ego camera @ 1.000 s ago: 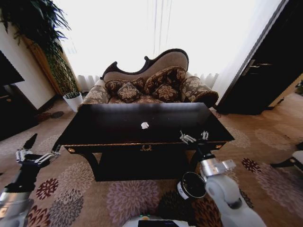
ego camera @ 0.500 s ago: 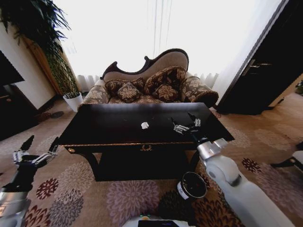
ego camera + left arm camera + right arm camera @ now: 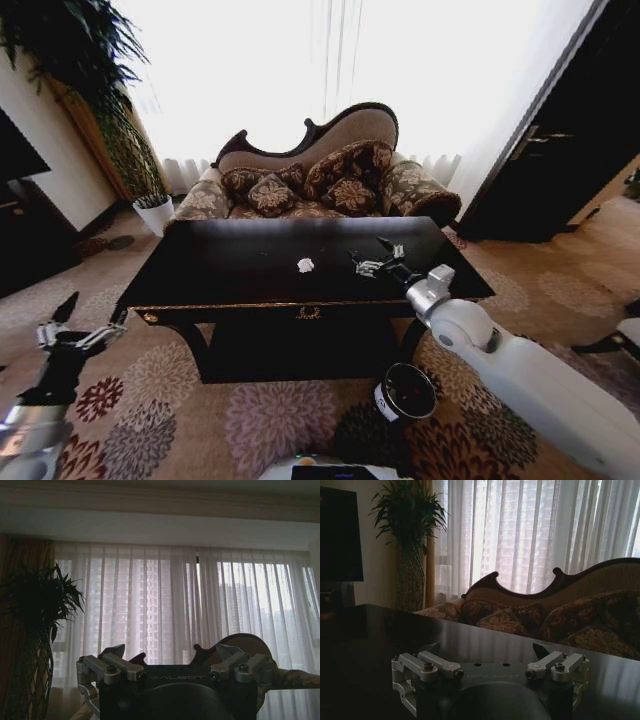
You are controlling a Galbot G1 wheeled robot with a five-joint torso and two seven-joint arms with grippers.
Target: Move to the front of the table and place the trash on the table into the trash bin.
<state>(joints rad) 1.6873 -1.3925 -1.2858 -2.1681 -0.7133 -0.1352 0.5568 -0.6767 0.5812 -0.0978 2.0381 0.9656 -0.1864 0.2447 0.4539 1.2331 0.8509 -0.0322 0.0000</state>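
The glossy black table stands in front of me in the head view. One white crumpled paper wad of trash lies near the middle of its top. My right gripper hovers open over the tabletop a little to the right of the wad, holding nothing. In the right wrist view its open fingers reach out above the dark table surface. The round black trash bin stands on the carpet under my right arm, at the table's front right. My left gripper hangs open low on the left, over the carpet.
A patterned sofa stands behind the table. A tall plant in a white pot is at the back left. A dark door is on the right. Flowered carpet lies between me and the table.
My right gripper has come in from the table's front right edge and moved left over the tabletop, closer to the paper wad. The left arm stays low on the left.
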